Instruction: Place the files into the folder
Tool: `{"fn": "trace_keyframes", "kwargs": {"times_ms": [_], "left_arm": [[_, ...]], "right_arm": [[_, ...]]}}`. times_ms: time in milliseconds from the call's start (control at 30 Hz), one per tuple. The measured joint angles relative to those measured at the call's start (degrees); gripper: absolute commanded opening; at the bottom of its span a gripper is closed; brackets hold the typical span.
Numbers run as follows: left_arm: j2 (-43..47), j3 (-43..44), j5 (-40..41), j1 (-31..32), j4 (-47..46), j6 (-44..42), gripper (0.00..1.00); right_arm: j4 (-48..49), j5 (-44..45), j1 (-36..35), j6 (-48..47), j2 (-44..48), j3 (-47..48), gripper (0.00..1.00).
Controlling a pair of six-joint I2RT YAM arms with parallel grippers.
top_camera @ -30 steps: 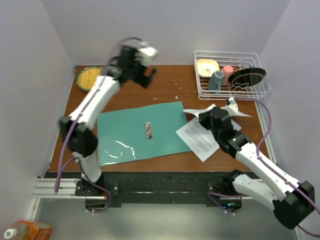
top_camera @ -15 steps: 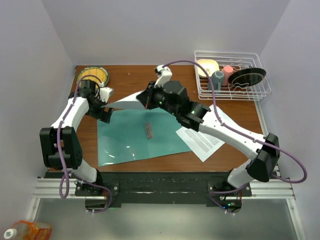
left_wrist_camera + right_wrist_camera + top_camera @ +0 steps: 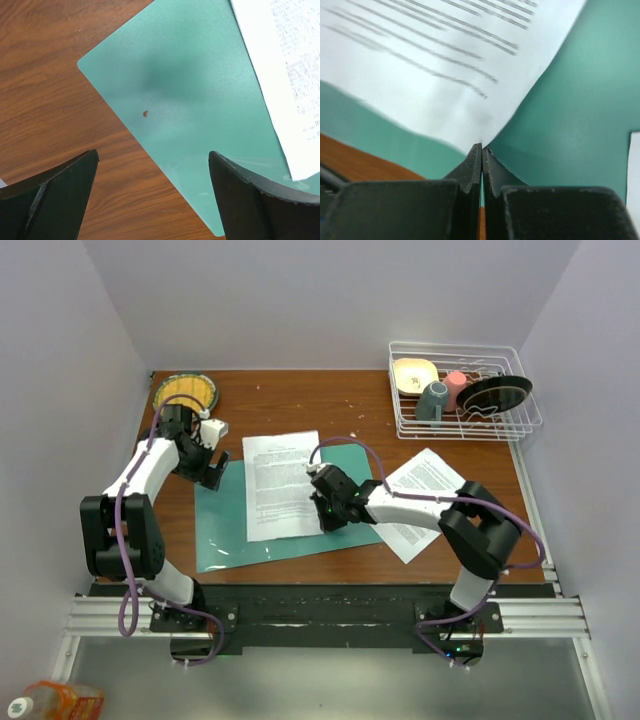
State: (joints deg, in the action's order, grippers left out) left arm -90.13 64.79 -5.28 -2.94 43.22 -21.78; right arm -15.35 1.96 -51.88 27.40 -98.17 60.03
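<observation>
The teal folder (image 3: 222,530) lies flat on the table's left half. One sheet of the files (image 3: 282,485) rests on top of it, its far end overhanging the folder onto the wood. My right gripper (image 3: 326,514) is low at the sheet's near right corner, shut on that corner (image 3: 481,146), with teal folder (image 3: 570,115) beneath. More files (image 3: 425,485) lie on the table to the right. My left gripper (image 3: 214,466) hovers open over the folder's far left corner (image 3: 150,100), fingers (image 3: 60,190) wide apart and empty.
A white wire dish rack (image 3: 465,425) with cups and plates stands at the back right. A yellow plate (image 3: 185,393) sits at the back left corner. Walls close in on both sides.
The right arm swung left and carried a sheet down from mid-air; it now lies flat on the folder, covering the small clip. The left gripper came down to the folder's corner and stayed.
</observation>
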Motion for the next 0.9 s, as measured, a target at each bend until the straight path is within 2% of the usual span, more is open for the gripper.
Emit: {"fn": "trace_keyframes", "kwargs": {"times_ms": [67, 200, 533, 900], "left_arm": [[-0.02, 0.00, -0.04, 0.00, -0.09, 0.00, 0.97], [0.02, -0.92, 0.83, 0.00, -1.40, -0.52, 0.97], [-0.20, -9.77, 9.51, 0.00, -6.78, -4.00, 0.95], [-0.50, -3.63, 3.37, 0.79, -5.57, -3.17, 0.94]], "right_arm": [[-1.05, 0.00, -0.02, 0.17, -1.92, -1.68, 0.00], [-0.61, 0.46, -0.13, 0.42, 0.92, -3.04, 0.00], [6.05, 7.67, -1.84, -0.96, 18.86, -8.66, 0.00], [8.94, 6.95, -4.85, -3.06, 18.10, -8.26, 0.00]]}}
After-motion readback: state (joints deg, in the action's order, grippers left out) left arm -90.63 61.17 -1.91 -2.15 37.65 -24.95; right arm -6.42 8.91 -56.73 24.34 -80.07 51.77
